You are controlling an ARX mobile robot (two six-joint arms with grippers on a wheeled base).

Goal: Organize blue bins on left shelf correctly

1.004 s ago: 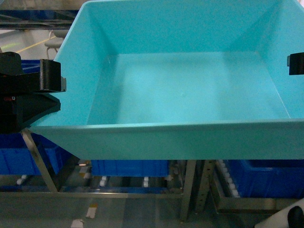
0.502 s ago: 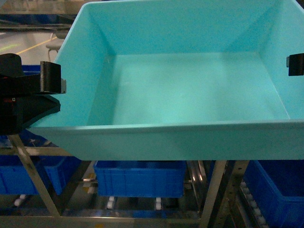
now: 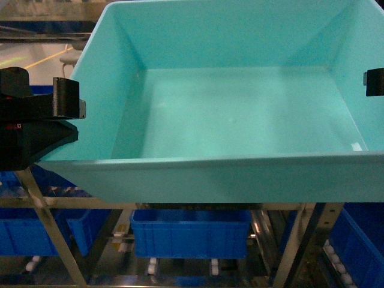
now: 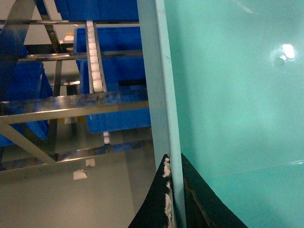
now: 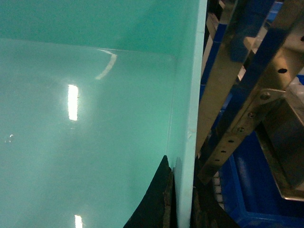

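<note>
The turquoise bin (image 3: pixel 240 114) hangs in the air above the steel shelf (image 3: pixel 48 222), which carries dark blue bins (image 3: pixel 191 231). The left gripper (image 4: pixel 173 199) has its jaws closed over the bin's left wall, and the right gripper (image 5: pixel 178 199) seemingly pinches the right wall likewise.

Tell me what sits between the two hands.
The turquoise bin, empty, spans from left hand to right hand; each pinches a side wall. Head view shows it.
</note>
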